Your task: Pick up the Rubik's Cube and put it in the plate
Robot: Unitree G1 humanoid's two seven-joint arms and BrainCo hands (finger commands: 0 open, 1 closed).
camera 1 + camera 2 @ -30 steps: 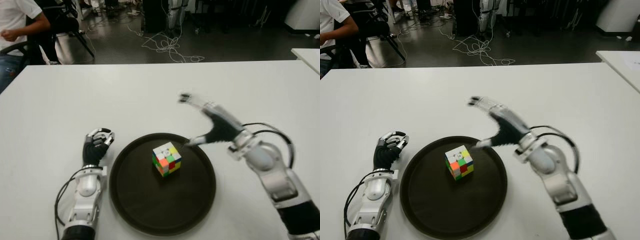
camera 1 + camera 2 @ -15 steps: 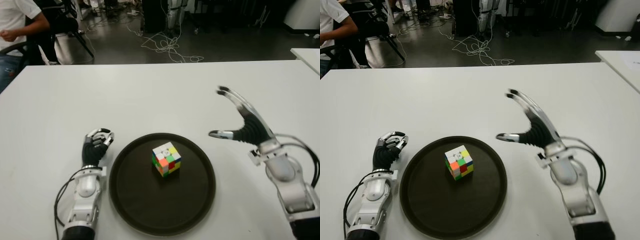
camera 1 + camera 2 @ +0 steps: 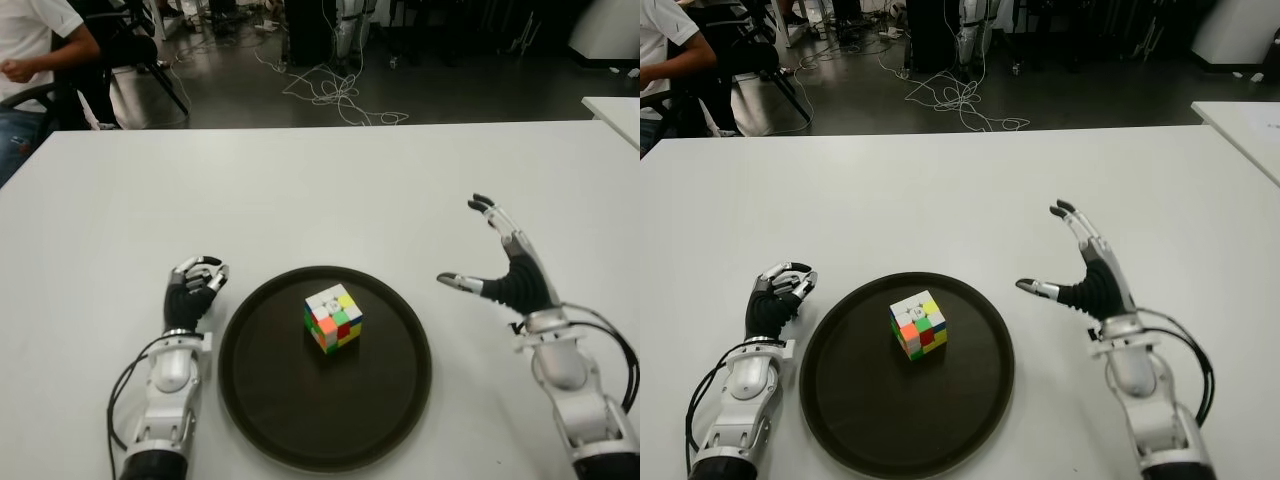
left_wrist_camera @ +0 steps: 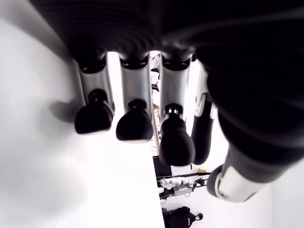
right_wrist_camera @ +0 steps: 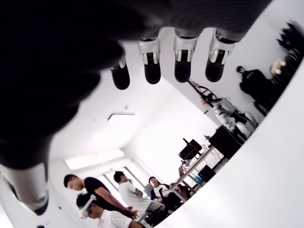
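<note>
Cube [image 3: 333,318] sits inside the plate [image 3: 390,420], a little toward the far side of its middle, turned so one corner faces me, resting flat on the dark floor of the plate and touching nothing else. Judged from that, the placing looks done. My right hand [image 3: 508,272] is held above the counter [image 3: 300,190] to the right of the plate, well clear of its rim, with fingers [image 3: 1076,221] spread wide, thumb stuck out toward the plate, holding nothing; the right wrist view agrees, four fingertips fanned with only the room behind them. My left hand [image 3: 193,289] shows just left of the plate, its fingers curled in on themselves and empty; the left wrist view shows the tips folded down close over the white surface. Handling note, as judgement only: the cube should be light and rigid, smooth plastic faces, so somewhat slippery under hard fingertips, and its layers may twist if squeezed off-centre. If it needed taking up again, I would close on two opposite flat faces at mid-height, thumb on one and fingers on the other, not across the corners. The plate rim is low and should not block a grasp from above. A seated person [image 3: 35,50] shows beyond the counter's far left corner.
</note>
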